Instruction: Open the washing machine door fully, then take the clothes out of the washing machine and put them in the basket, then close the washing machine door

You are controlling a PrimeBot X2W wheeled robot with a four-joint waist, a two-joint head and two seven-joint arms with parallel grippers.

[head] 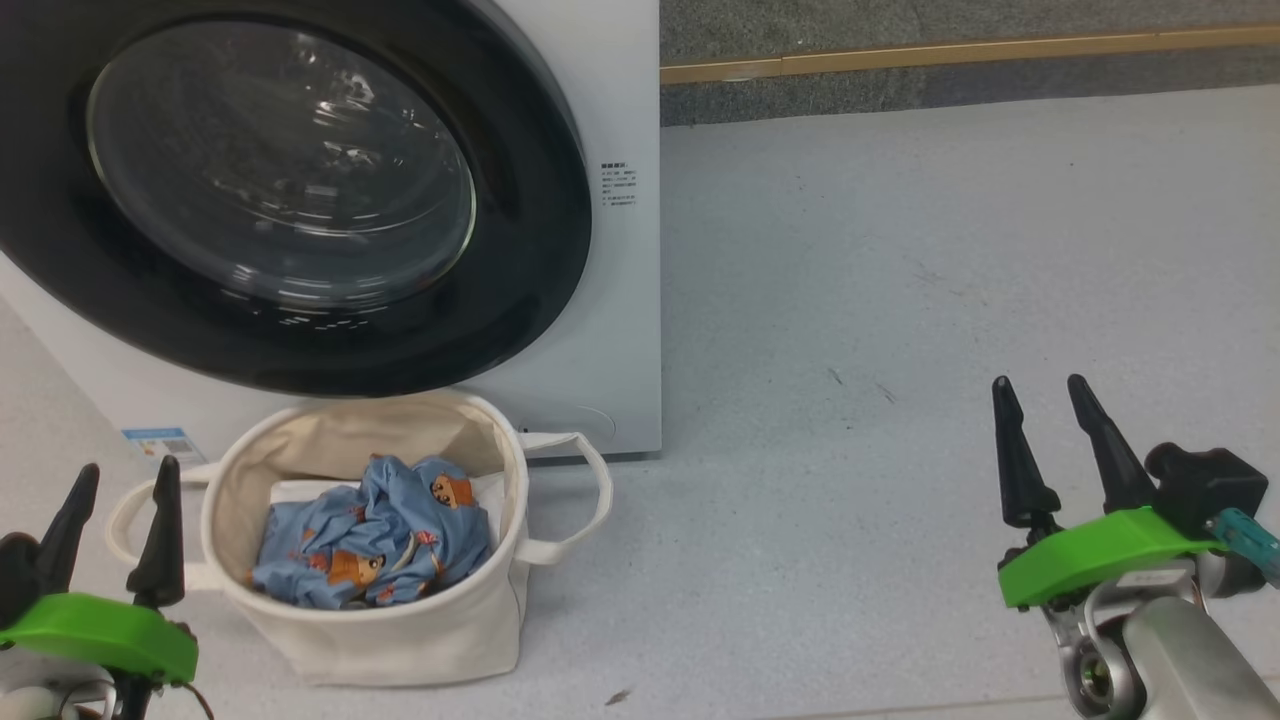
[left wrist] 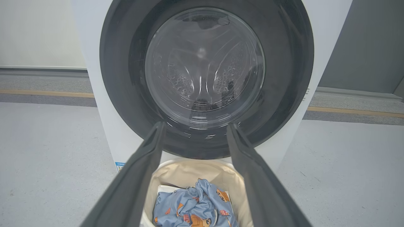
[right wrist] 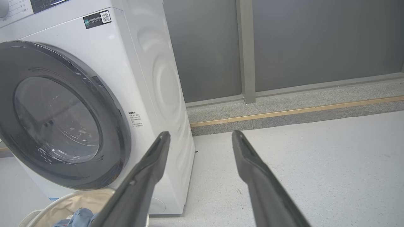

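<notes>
Head view: washing machine door (head: 540,250) sat shut on the washing machine (head: 625,330); clothes (head: 370,545) lay in the basket (head: 400,640) on the floor (head: 900,300) just before it. Left fingers (head: 160,540) and right fingers (head: 1015,470) stood spread, holding nothing. Left wrist view: spread fingers framed the basket and clothes below the door. Right wrist view: spread fingers pointed over floor beside the machine.

Light is bright and even across my views, shadows faint and soft. White glints streak the glass of the washing machine door (head: 280,170), upper left of my head view. Toward each wrist view's bottom edge, my left gripper (left wrist: 196,125) and right gripper (right wrist: 201,133) look soft, slightly unfocused.
</notes>
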